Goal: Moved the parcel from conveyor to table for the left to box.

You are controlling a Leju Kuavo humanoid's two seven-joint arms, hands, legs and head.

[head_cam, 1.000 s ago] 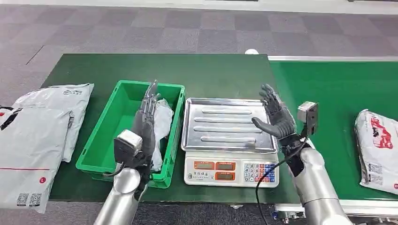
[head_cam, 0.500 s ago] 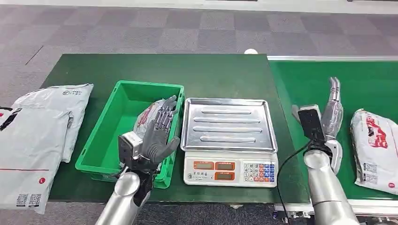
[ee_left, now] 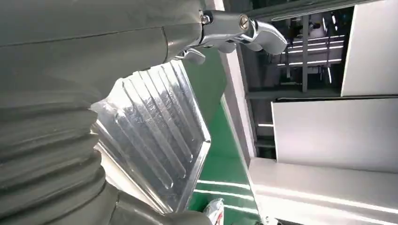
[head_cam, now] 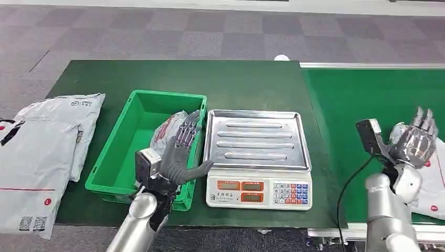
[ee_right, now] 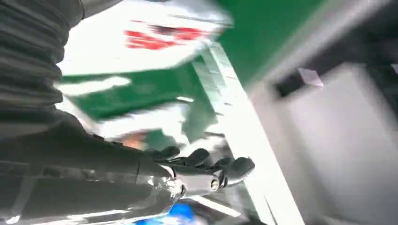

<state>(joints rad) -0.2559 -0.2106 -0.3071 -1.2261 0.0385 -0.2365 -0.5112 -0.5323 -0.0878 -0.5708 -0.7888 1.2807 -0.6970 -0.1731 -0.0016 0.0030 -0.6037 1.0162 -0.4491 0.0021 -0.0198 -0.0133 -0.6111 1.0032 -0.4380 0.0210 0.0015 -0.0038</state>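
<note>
Head view: right hand [head_cam: 415, 143] open, empty, above conveyor parcel [head_cam: 431, 176] — probably reaching to grasp; left hand [head_cam: 178, 157] open beside green bin [head_cam: 116, 152] — waiting.

A dark green table [head_cam: 105, 73] stands on a grey carpet-tiled floor [head_cam: 157, 31]. On it rest a green plastic crate [head_cam: 113, 157], just beside a weighing scale [head_cam: 257, 186] with a ribbed steel pan [head_cam: 254, 139], and grey mailer bags [head_cam: 47, 142] overhanging its left end. To the right, touching the table's edge, runs a green conveyor belt [head_cam: 357, 94], where a white parcel with red print [head_cam: 433, 178] lies.
</note>
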